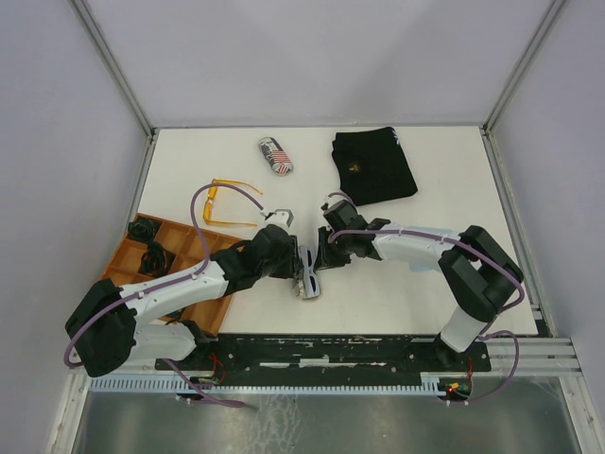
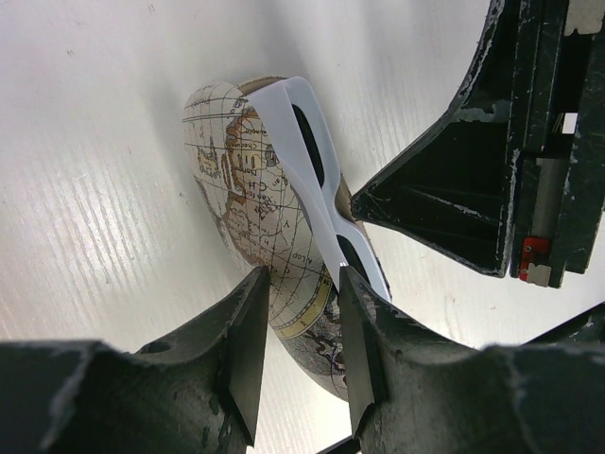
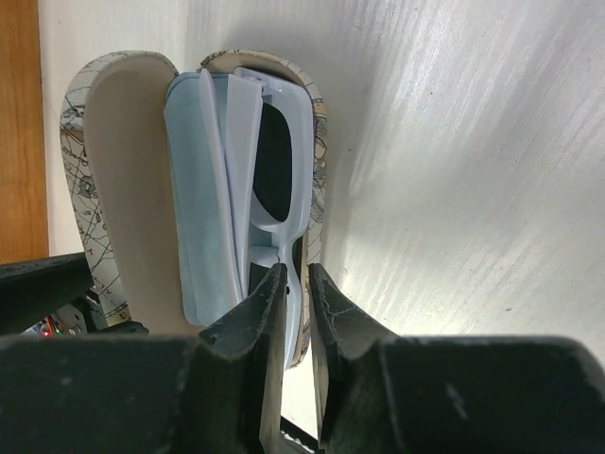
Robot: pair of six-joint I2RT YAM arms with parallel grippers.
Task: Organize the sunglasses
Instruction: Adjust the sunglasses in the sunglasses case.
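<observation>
From above, both arms are reaching toward the middle of the white table (image 1: 454, 189), and the left gripper (image 1: 301, 268) and right gripper (image 1: 319, 260) are meeting over a map-printed case (image 1: 309, 287). The arms are crowding it, so little of it is showing. The orange sunglasses (image 1: 230, 202) are lying unfolded behind the left arm, well apart from the grippers. A flag-printed case (image 1: 275, 155) and a folded black cloth (image 1: 374, 166) are sitting farther back. An orange tray (image 1: 175, 232) holding small black items (image 1: 151, 248) is lying under the left arm.

In the left wrist view, the white sunglasses (image 2: 312, 161) are lying along the case's rim. The left fingers are standing a narrow gap apart with the case's end showing between them; whether they are pressing on it I cannot tell. The right gripper is touching the frame from the right.

In the right wrist view, the case is lying open, its lid (image 3: 123, 170) swung left, and a light blue cloth (image 3: 194, 208) is lining it. The white pair is resting folded inside, and the right fingers are pinching its frame.
</observation>
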